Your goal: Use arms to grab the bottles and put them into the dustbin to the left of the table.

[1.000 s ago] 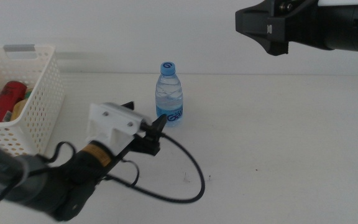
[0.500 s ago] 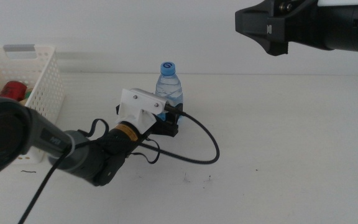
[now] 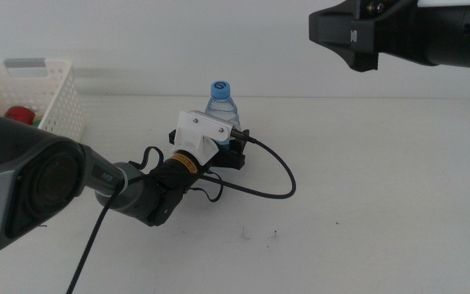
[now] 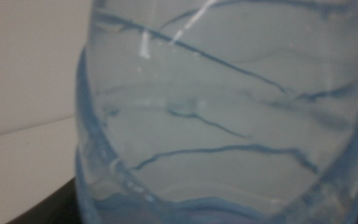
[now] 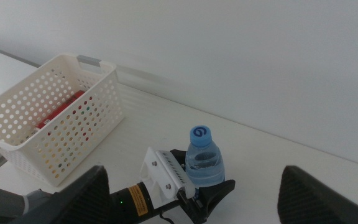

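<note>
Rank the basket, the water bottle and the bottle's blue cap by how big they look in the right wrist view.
1. basket, clearly largest
2. water bottle, its base hidden behind the left tool
3. blue cap, smallest

The basket sits farther from the camera than the bottle, yet looks bigger.

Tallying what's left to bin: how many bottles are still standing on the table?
1: the water bottle stands mid-table, with the left claw at its base. A red can already lies in the basket; more may be hidden there.
</note>
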Tool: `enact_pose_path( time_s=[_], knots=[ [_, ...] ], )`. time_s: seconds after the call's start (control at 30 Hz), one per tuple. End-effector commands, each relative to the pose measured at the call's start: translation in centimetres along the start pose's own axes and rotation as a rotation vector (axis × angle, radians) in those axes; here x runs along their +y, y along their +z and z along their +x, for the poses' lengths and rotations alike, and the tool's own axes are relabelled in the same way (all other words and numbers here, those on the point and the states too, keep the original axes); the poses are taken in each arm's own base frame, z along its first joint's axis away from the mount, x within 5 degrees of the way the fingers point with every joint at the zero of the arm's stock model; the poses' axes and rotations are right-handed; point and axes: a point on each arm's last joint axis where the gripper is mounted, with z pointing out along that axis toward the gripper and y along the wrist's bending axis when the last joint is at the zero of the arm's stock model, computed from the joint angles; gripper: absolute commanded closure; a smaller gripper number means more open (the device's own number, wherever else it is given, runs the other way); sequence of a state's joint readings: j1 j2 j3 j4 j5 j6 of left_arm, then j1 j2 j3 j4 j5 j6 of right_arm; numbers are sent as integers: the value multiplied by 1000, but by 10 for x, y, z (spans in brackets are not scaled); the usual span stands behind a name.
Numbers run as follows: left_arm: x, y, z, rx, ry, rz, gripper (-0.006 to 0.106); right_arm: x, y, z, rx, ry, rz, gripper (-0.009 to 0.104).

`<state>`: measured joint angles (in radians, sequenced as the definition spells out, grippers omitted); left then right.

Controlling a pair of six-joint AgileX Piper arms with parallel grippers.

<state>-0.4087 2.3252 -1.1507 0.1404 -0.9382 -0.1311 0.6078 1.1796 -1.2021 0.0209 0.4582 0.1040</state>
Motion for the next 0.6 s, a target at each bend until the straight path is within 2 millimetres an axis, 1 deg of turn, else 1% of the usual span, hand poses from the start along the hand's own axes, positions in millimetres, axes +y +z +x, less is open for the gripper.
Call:
enact_pose_path(
  time_s=[0.0,0.07,0.1,0.13,0.17,0.23,0.3,0.37,0.4,0.5,0.53,0.57],
  knots=[
    [4,4,-2,-11,-23,-20,7,0,-2,-3,-21,-9,3,13],
    [6,5,-2,-9,-32,-34,9,0,-2,-3,-21,-10,3,14],
    [6,6,-1,-5,-31,-33,12,0,-2,-3,-21,-10,3,14],
    [6,6,-1,3,-35,-34,16,0,-2,-3,-21,-10,3,14],
    [6,6,0,14,-44,-35,24,0,-2,-3,-21,-10,3,14],
    [3,6,1,21,-27,-11,45,0,-2,-3,-21,-10,3,14],
    [0,3,-4,24,-2,26,70,0,-2,-3,-21,-10,3,14],
    [-5,-4,-14,27,28,58,95,0,-2,-3,-21,-10,3,14],
    [-6,-10,-23,22,37,64,102,0,-2,-3,-21,-10,3,13],
    [-9,-29,-57,1,33,44,102,0,-2,-3,-21,-10,3,13],
    [-9,-35,-65,12,28,30,102,0,-2,-3,-21,-10,3,13],
    [-9,-42,-76,15,25,18,102,0,-2,-3,-21,-10,3,13]
  ],
)
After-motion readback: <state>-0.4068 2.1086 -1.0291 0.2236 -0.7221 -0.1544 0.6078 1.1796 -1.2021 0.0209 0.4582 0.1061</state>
